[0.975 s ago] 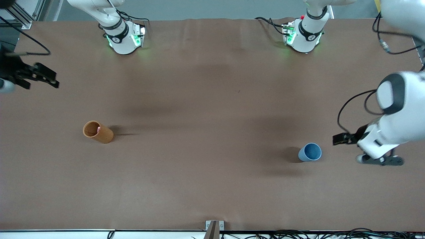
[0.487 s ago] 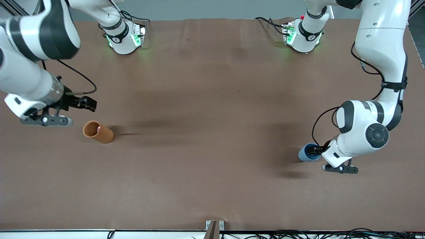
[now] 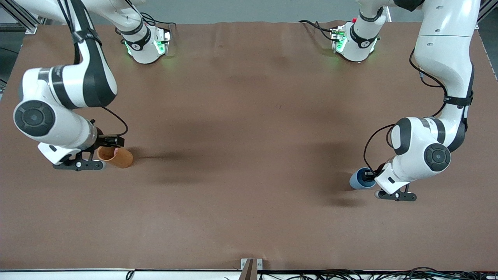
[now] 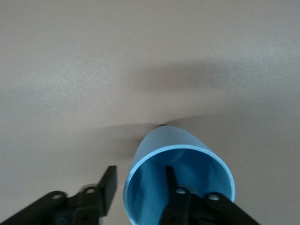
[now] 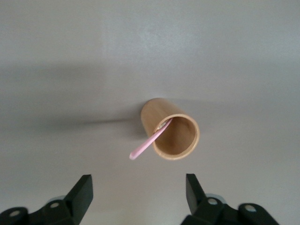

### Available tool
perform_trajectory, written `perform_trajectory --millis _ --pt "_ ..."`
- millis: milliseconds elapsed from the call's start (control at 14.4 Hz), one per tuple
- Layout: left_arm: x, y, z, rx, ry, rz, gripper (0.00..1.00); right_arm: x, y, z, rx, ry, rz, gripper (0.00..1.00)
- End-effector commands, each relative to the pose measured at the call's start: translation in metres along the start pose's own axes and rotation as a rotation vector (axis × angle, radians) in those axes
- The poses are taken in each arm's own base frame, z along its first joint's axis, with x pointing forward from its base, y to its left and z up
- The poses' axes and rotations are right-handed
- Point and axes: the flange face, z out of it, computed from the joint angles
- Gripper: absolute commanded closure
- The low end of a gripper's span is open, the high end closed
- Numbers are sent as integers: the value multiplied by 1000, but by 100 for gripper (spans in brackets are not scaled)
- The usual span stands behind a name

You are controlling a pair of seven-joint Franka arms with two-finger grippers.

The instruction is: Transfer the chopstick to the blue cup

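The blue cup (image 3: 356, 181) stands toward the left arm's end of the table and also shows in the left wrist view (image 4: 164, 150). My left gripper (image 3: 369, 177) is open and straddles the cup's rim, with one finger (image 4: 171, 183) inside the cup and the other (image 4: 108, 183) outside. The pale pink chopstick (image 5: 148, 143) leans out of the mouth of the orange-brown holder (image 5: 174, 135). The holder (image 3: 118, 156) stands toward the right arm's end of the table. My right gripper (image 3: 109, 140) is open and empty over the holder's mouth (image 5: 138, 190), clear of the chopstick.
The brown table (image 3: 241, 155) carries only the holder and the cup. The arm bases (image 3: 146, 44) stand at the table's edge farthest from the front camera. A small metal bracket (image 3: 251, 264) sits at the edge nearest that camera.
The right arm has swung in from the table's end and brought its gripper over the holder. The left gripper has moved in onto the blue cup's rim and then barely shifted.
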Motion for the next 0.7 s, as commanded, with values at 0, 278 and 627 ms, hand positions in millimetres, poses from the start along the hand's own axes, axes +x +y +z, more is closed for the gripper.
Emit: perform_trajectory --millis 0,278,627 --pt "-4 1 -5 -3 15 -4 100 7 -8 17 -41 0 7 19" --pt "-1 14 -43 -15 52 -61 100 10 -19 40 -63 -1 2 33" --pt "-38 203 -70 -54 -7 -314 100 8 -16 63 -107 -3 -17 58"
